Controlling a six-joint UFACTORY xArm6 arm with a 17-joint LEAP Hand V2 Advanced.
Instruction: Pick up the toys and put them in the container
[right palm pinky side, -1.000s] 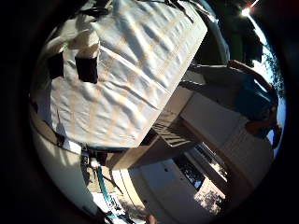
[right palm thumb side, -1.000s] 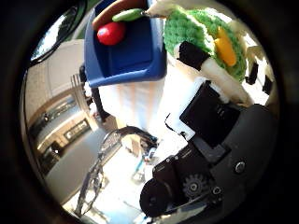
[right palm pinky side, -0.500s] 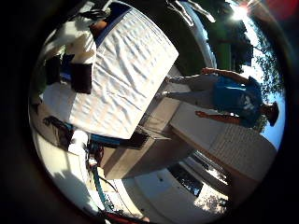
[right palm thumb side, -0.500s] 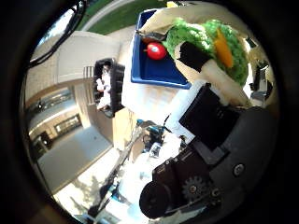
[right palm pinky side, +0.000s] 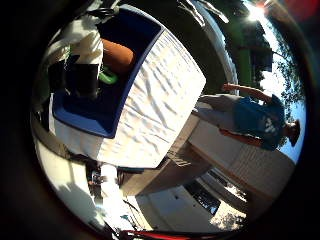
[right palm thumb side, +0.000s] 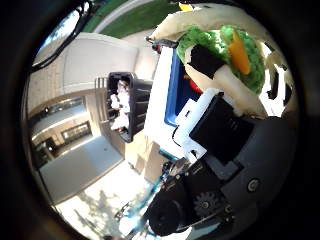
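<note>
Closest to the palm: the hand (right palm thumb side: 220, 165), white and black, its fingers (right palm thumb side: 220, 82) curled round a green toy (right palm thumb side: 220, 47) with an orange strip on it. Toy sits tight against the palm and is held clear of the worktop. Grip looks firm from the thumb side; how much of the toy is wrapped on the far side is hidden.

Just beyond: the bin (right palm pinky side: 107, 117), blue, standing on a worktop (right palm pinky side: 160, 115) under a white cloth. Little-finger view looks into the bin past a black-tipped finger. Inside lie a brown-orange toy (right palm pinky side: 117, 56) and, touching it, a small bright green piece (right palm pinky side: 106, 77). Thumb view shows a sliver of something red (right palm thumb side: 195, 86) in the bin, mostly hidden behind the fingers.

Progress, as a judgement: several toys are already in the bin; the green one is in hand and close to the bin but not yet released. Left to do: bring it over the opening and let go. Whether other toys remain on the worktop cannot be told; the cloth in view is bare.

Farther off: a black crate (right palm thumb side: 125, 105) by a building, pavement, trees.
</note>
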